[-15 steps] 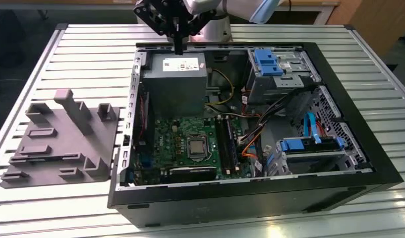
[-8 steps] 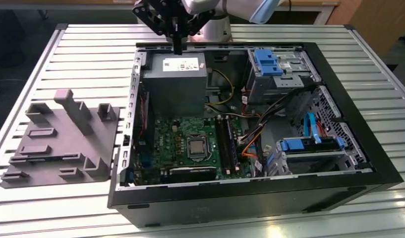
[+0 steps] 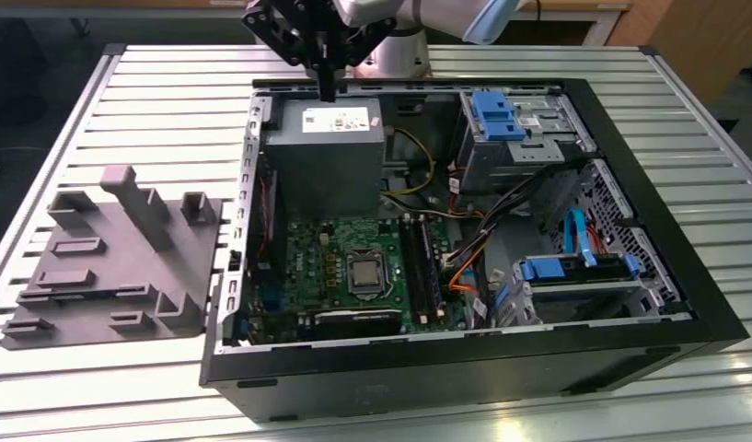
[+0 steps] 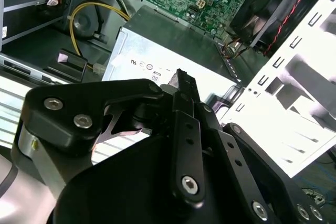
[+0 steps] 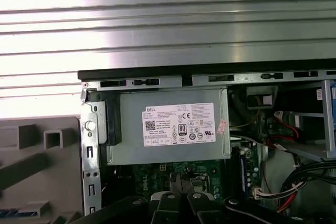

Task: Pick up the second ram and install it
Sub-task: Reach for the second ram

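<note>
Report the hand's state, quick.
Hand: closed, nothing visible between its fingers, poised by the grey metal power supply box.

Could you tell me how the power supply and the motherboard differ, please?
The power supply is a tall grey metal box with a white label; the motherboard is a flat green board. In the exterior view the power supply sits farther back, the motherboard nearer. Both lie inside the open case.

Inspector: Your power supply (image 5: 170, 153) is matt grey sheet metal carrying a white paper label (image 5: 178, 125).
Operator: And around it?
Inspector: Your table (image 3: 167, 110) beyond it is ribbed, shiny bare metal; the gripper (image 4: 182, 80) over it, matt black with bright screws.
</note>
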`<state>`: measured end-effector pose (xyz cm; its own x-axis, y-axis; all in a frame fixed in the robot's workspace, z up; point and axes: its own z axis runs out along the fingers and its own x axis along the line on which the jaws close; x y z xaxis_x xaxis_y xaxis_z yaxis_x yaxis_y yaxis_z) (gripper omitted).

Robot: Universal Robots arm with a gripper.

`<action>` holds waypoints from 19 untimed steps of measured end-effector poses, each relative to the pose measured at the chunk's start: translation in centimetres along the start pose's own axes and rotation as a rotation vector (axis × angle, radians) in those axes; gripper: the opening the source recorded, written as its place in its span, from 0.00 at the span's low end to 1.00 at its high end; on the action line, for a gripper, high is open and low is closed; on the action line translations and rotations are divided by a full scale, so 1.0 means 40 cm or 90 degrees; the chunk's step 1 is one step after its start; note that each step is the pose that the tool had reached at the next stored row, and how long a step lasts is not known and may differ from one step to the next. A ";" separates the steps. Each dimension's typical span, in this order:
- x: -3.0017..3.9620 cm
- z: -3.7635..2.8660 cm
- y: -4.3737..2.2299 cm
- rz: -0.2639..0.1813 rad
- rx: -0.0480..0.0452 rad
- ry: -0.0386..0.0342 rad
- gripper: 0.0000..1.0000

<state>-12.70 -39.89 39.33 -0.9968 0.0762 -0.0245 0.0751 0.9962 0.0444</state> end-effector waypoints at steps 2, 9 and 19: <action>0.002 0.000 0.000 0.000 0.0000 0.0000 0.11; 0.009 0.000 -0.001 0.000 0.0000 0.0000 0.11; 0.019 -0.001 -0.001 0.000 0.0000 0.0000 0.11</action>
<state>-13.47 -39.89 39.33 -0.9968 0.0763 -0.0245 0.0751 0.9962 0.0443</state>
